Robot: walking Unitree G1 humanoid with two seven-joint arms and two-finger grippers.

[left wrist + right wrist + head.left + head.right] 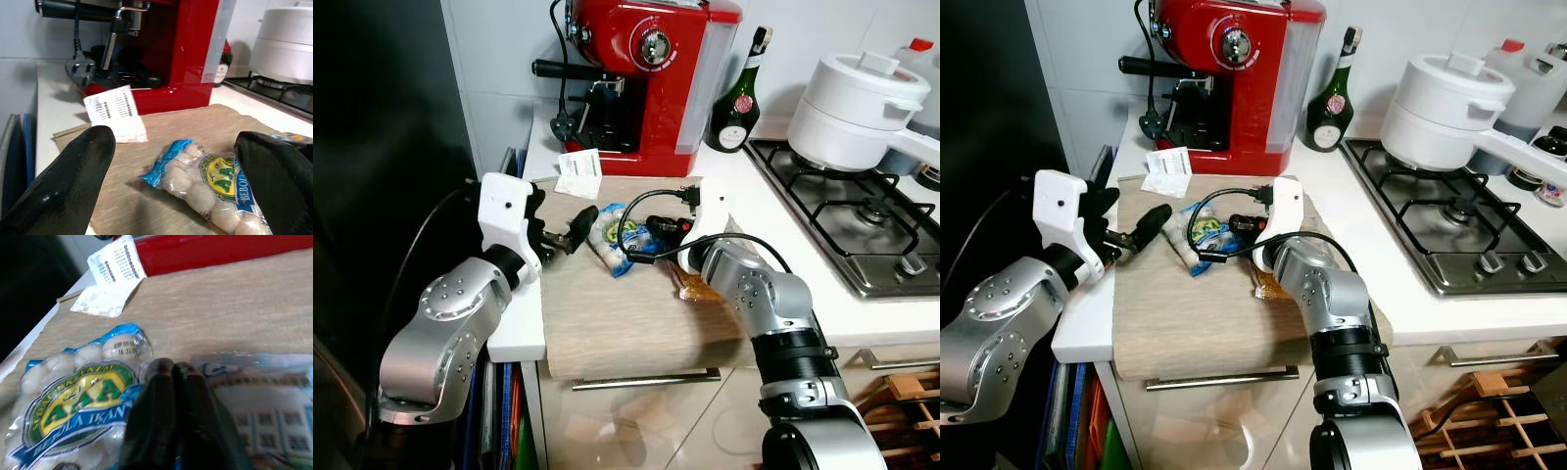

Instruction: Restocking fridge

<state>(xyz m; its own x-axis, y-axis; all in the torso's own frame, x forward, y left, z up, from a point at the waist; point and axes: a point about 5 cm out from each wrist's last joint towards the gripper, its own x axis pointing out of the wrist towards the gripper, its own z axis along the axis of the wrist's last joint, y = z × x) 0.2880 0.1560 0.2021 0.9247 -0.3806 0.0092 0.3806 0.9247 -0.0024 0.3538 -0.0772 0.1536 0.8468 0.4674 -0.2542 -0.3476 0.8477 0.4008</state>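
Fish-ball packet lies flat on the beige mat, at 6 o'clock from the red coffee machine. Left gripper, fingers spread, hovers beside its left end, apparently to grasp. Right gripper, fingers pressed together, touches its opposite edge. Mat toward 6 o'clock lies free.

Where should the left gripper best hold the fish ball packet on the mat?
Probably across the middle of the fish ball packet, coming from its left end. It lies flat and lumpy on the mat, and the open left gripper already points at it.
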